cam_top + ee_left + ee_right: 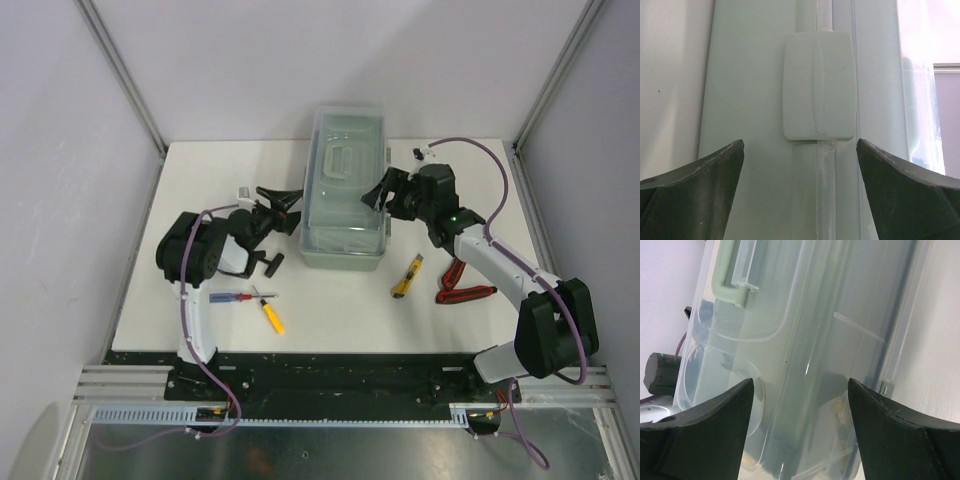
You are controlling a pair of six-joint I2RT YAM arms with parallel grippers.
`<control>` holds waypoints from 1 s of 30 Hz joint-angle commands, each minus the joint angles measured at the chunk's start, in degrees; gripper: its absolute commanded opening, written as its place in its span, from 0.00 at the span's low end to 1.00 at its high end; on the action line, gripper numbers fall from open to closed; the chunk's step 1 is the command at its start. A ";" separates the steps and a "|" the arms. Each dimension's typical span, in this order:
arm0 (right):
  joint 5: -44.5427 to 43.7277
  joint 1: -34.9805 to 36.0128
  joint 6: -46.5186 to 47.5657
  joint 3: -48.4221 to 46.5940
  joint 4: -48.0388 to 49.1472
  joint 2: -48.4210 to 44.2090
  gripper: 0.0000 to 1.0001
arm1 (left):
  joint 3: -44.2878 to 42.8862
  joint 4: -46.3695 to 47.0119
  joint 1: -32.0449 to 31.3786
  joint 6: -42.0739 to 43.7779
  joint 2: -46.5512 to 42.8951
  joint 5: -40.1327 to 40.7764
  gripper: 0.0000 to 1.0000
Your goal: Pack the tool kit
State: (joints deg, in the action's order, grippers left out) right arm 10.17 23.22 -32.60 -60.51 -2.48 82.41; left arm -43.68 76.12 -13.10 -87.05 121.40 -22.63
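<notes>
The tool kit box (pixel 345 195) is sage green with a clear lid that lies down over it, and it stands at the table's back middle. My left gripper (pixel 287 208) is open at the box's left side. In the left wrist view the box's green latch (pixel 819 87) sits just ahead of the left gripper (pixel 800 142), untouched. My right gripper (pixel 379 195) is open at the box's right edge. In the right wrist view the right gripper (pixel 800 381) hovers over the clear lid (pixel 805 340), whose green handle (pixel 726 287) is at upper left.
A yellow knife (pixel 407 277) and red-handled pliers (pixel 463 288) lie right of the box. A red-and-blue screwdriver (pixel 238 298) and a yellow one (pixel 272 317) lie front left. Grey walls and metal posts close in the table at the back and sides.
</notes>
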 commanded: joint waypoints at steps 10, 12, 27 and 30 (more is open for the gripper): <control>8.80 -1.12 2.60 2.69 -4.93 2.36 0.79 | -9.54 20.12 -5.39 -1.21 4.48 1.99 0.99; 9.51 -1.15 2.78 2.68 -4.62 2.57 0.79 | -10.32 20.12 -6.09 -1.75 5.10 2.16 0.99; 5.61 0.18 9.04 2.68 -7.77 5.04 0.80 | -10.05 20.12 -6.51 0.04 1.52 -1.85 0.60; 5.08 0.30 9.26 2.68 -8.48 5.93 0.80 | -9.51 20.12 -6.45 0.41 0.68 -2.11 0.51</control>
State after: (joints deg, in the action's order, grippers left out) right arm 15.51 21.21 -28.69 -60.12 -0.95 83.29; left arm -52.73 75.79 -15.31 -89.89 125.71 -15.62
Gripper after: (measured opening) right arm 0.803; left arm 0.588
